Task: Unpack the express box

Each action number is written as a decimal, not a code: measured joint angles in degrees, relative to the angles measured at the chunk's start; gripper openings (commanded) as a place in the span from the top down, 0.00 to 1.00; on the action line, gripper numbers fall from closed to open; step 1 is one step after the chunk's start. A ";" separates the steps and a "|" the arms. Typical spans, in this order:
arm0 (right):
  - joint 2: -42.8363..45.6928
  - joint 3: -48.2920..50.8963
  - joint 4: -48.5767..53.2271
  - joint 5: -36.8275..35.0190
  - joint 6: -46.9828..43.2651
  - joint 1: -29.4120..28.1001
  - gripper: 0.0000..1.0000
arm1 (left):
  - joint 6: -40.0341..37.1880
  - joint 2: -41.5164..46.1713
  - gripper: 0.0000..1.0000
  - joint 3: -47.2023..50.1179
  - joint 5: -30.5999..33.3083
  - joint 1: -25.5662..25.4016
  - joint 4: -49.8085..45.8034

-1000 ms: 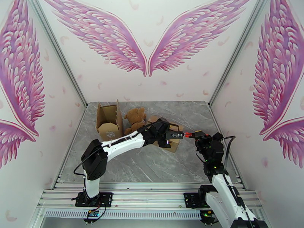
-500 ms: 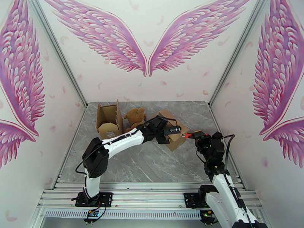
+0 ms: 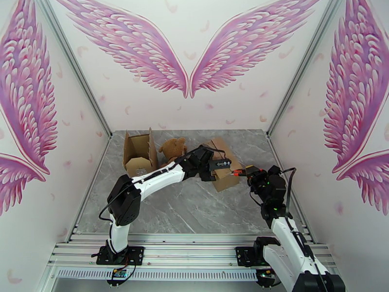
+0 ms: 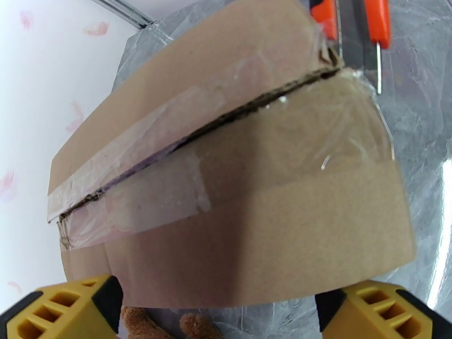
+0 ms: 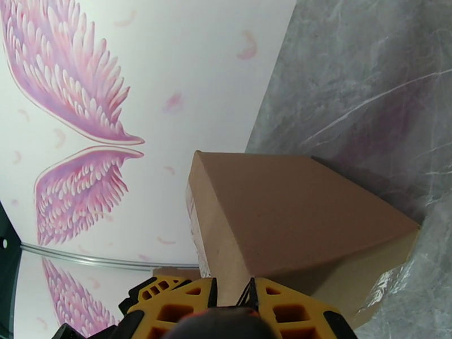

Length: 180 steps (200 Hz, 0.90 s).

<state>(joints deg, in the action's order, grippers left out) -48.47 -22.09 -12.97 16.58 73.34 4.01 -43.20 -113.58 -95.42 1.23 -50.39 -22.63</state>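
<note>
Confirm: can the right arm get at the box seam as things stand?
Probably yes. The cutter in the right gripper sits at the near end of the seam, with nothing between. The left gripper is open over the box's left side, clear of the seam.

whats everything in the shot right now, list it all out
taped box: 1, brown cardboard with clear tape, right of table centre
open box: 1, brown cardboard, back left of table, flaps up
teddy bear: 1, brown, between the two boxes
cutter: 1, orange handle, blade at the taped box's seam
table: 1, grey marble
walls: white with pink wings, around the table
left claw: 1, yellow fingers, open at the taped box's left side, not gripping it
right claw: 1, yellow fingers, shut on the cutter
</note>
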 measured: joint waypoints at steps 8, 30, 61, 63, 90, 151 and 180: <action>-0.04 -0.13 0.17 0.42 -0.07 0.09 1.00 | -0.09 -0.07 0.05 -0.09 -0.11 0.09 -0.02; -0.11 -0.31 0.44 1.66 -0.04 0.13 1.00 | -0.11 -0.31 0.05 -0.20 -0.52 0.44 0.00; -0.39 -0.52 0.68 3.65 -0.04 0.42 1.00 | -0.37 -0.79 0.05 -0.24 -1.03 0.81 -0.02; -0.44 -0.52 0.68 3.80 -0.04 0.48 1.00 | -0.39 -0.83 0.05 -0.24 -1.05 0.83 0.00; -1.31 -0.85 0.57 6.14 -0.02 1.44 1.00 | -0.57 -1.27 0.05 -0.37 -1.53 1.03 -0.02; -2.78 -1.68 0.85 12.33 -0.09 2.93 1.00 | -0.61 -1.38 0.05 -0.63 -2.21 2.05 -0.61; -3.52 -2.58 2.16 15.52 -0.48 3.61 1.00 | -0.81 -1.40 0.05 -0.72 -2.14 2.75 -0.66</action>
<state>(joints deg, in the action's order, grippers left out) -51.99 -24.67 -10.81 32.10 72.86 7.62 -44.01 -114.98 -96.14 -0.91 -47.64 -23.29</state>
